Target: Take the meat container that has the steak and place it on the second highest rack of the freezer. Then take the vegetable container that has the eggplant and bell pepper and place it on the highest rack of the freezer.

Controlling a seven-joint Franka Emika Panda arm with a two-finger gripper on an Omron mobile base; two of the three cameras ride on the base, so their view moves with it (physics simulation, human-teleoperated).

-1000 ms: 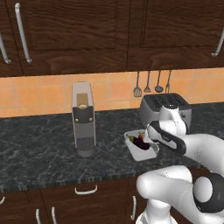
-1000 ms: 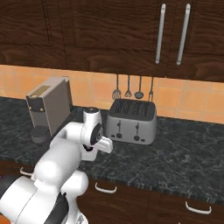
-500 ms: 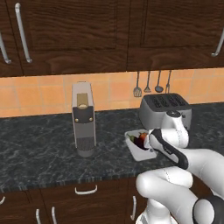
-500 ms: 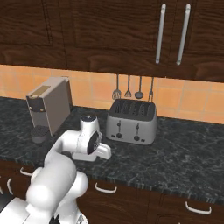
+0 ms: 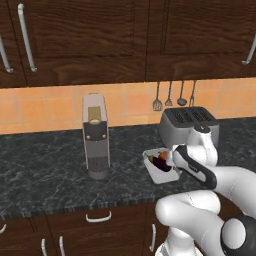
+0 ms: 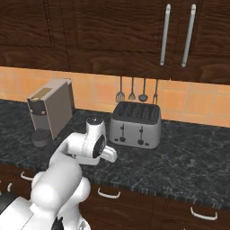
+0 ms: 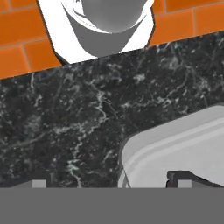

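Left base view: your arm hides part of the vegetable container (image 5: 159, 169) on the black counter (image 5: 45, 170); jaws spread around its rim.

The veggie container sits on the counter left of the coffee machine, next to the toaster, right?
Not quite. In the left base view the container sits on the counter right of the coffee machine, next to the toaster.

**Tray by the toaster**

A white tray (image 5: 161, 171) sits on the dark worktop (image 5: 45, 175), holding the eggplant (image 5: 161, 163) and bell pepper (image 5: 163, 155). The arm (image 5: 200, 167) overlaps its right edge. A coffee machine (image 5: 95, 136) stands left, a toaster (image 5: 186, 121) behind.
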